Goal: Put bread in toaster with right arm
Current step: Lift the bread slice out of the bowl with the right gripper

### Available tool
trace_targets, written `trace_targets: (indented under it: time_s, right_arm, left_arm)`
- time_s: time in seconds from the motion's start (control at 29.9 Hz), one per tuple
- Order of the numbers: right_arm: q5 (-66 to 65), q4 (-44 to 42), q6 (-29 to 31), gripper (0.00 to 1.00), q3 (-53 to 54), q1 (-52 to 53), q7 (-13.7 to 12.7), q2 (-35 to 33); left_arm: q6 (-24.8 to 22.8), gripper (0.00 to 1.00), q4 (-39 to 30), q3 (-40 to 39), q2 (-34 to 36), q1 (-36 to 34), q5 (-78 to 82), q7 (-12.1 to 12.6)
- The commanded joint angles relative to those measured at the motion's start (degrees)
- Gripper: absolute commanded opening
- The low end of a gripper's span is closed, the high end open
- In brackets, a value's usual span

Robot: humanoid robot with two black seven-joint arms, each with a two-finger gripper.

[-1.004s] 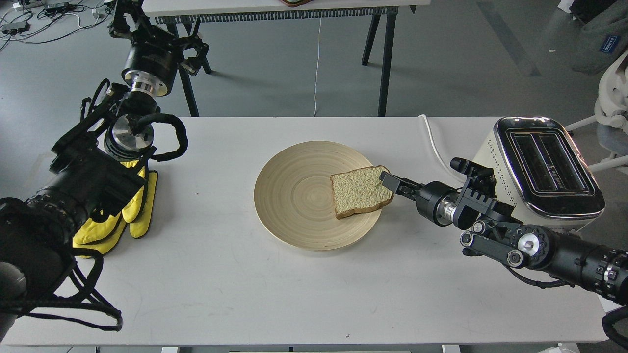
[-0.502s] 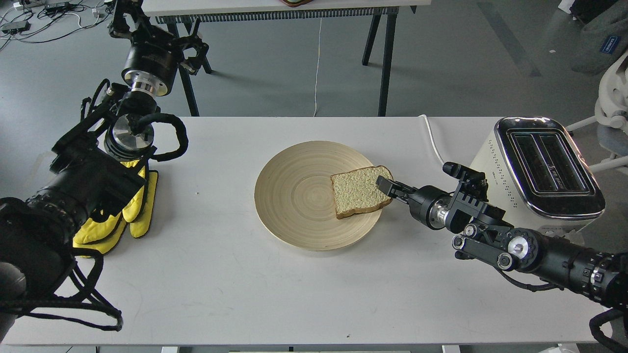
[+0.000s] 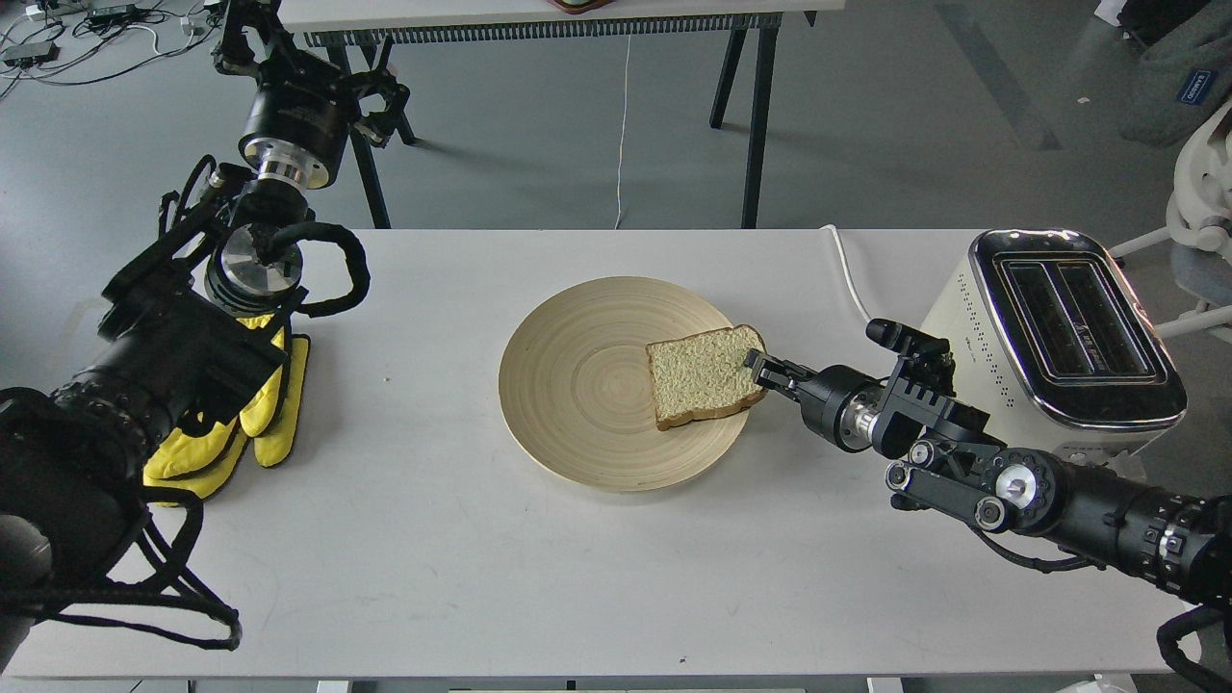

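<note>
White table (image 3: 481,577), head view; wooden plate (image 3: 577,385) at centre, bread (image 3: 701,375) lying flat on its right side, right edge overhanging the rim; right gripper (image 3: 760,369) at that edge, fingers pinched onto the crust, grip likely; toaster (image 3: 1068,337) well right, slots upward, long axis running away; bare tabletop between; left gripper (image 3: 308,72) far off, state unreadable.

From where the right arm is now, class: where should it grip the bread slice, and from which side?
Probably the bread's right crust edge, approached from the toaster side. The slice lies flat with that edge overhanging the plate rim, letting the right gripper pinch above and below.
</note>
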Motion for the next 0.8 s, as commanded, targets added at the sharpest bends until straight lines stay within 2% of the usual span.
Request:
trace_targets:
  time_s: [0.0,0.27,0.6,0.77]
  right_arm:
    - [-0.01,1.3,-0.04,0.05,0.62,0.37,0.24,-0.52]
    - [-0.71,9.9,-0.3,0.04,0.62,3.79,-0.03,-8.42]
    - [-1.32,26.6,0.84,0.05,0.0,16.26,-1.34,-32.4]
    - [-11.32,30.92,2.16,0.05,0.0,20.49,-2.93,-42.43]
  left_arm:
    - [0.0,1.0,-0.01,0.0,0.0,0.01,0.0,-0.08]
    - [0.0,1.0,-0.01,0.0,0.0,0.01,0.0,-0.08]
    - [0.0,1.0,-0.01,-0.09,0.09,0.01,-0.09,-0.08]
    - [0.0,1.0,-0.01,0.0,0.09,0.01,0.0,-0.08]
